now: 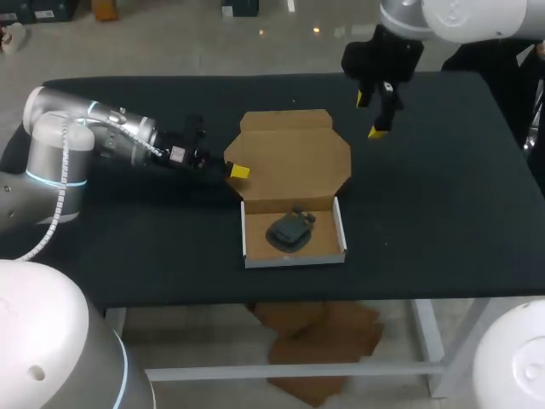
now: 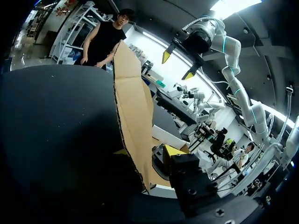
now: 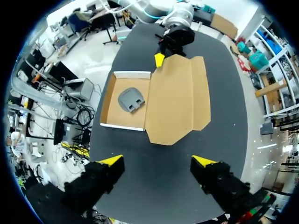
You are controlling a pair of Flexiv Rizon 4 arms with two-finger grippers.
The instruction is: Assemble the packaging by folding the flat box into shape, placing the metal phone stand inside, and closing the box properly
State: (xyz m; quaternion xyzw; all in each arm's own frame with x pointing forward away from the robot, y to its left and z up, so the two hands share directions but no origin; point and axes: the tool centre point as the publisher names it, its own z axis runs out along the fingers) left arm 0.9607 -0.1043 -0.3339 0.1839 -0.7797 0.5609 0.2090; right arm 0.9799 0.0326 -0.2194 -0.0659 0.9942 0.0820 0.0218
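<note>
Lid edge inside spread left gripper; right gripper wide, empty, above table

Open cardboard box with the phone stand inside, not yet closed.

The tray is folded up into a shallow rectangle with white walls and sits near the middle of the dark surface, towards its near edge. The dark grey stand, low and rounded, lies on the tray floor about midway between the side walls. The brown lid hinges at the tray's far wall and is thrown open away from it, with cut-off corners and a narrow tuck flap along its far edge. Whether the lid lies fully flat cannot be told.
</note>
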